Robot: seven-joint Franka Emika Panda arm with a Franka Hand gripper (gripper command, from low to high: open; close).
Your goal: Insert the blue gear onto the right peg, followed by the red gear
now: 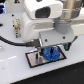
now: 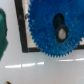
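Observation:
The blue gear point(image 1: 50, 53) lies flat over the exterior view's right half of the white plate with a black border point(image 1: 34, 60), right under my gripper point(image 1: 52, 48). In the wrist view the blue gear point(image 2: 50, 30) fills most of the picture, with the plate point(image 2: 22, 30) beneath it. A black post, apparently the right peg point(image 2: 61, 33), stands up out of the gear's centre hole. My fingers are not seen in the wrist view, and the exterior view does not show whether they grip the gear. The red gear is out of view.
A green object point(image 2: 2, 35) sits beside the plate at the edge of the wrist view. A black cable point(image 1: 17, 42) runs across the white table toward the plate. The arm's white body point(image 1: 45, 20) covers the back of the scene.

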